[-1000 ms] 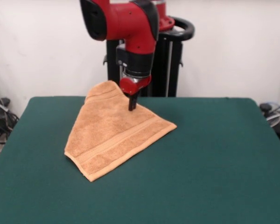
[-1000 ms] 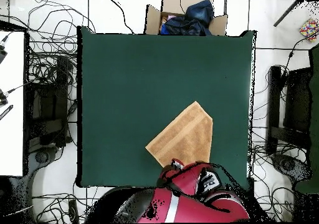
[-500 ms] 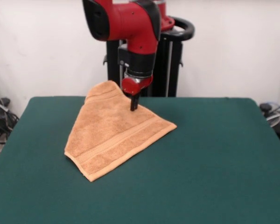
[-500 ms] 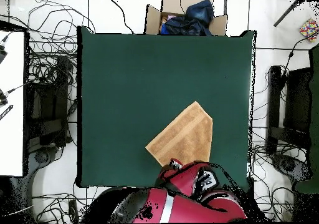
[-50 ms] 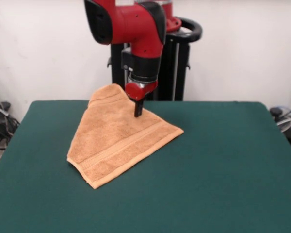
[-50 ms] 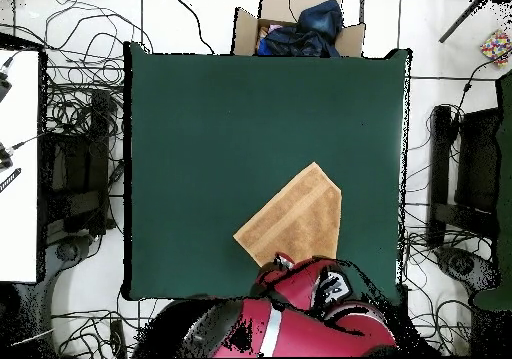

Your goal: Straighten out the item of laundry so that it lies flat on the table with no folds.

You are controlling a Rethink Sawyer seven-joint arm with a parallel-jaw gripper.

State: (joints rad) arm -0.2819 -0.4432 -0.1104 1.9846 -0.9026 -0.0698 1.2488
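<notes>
Nearest the front camera lies the bare dark green felt-topped desk (image 5: 223, 184), wide and flat. Beyond that bare area, left of centre, rests the orange-tan terry towel (image 5: 119, 141), folded into a rough triangle with its woven border band running along the near right edge. A doubled layer is visible, and the far corner humps up off the desk surface. In the overhead view the same towel (image 6: 295, 220) sits close to the desk (image 6: 200, 125) edge on the robot's side.

Farther back, the red and black end effector (image 5: 137, 110) points straight down at the towel's far portion, its dark tips at or just above the cloth. The tips stand together.

Risk assessment: a grasp here may catch both layers, so a pull would drag the whole towel instead of opening the fold. Dragging toward the robot could slide cloth off the desk edge.
</notes>
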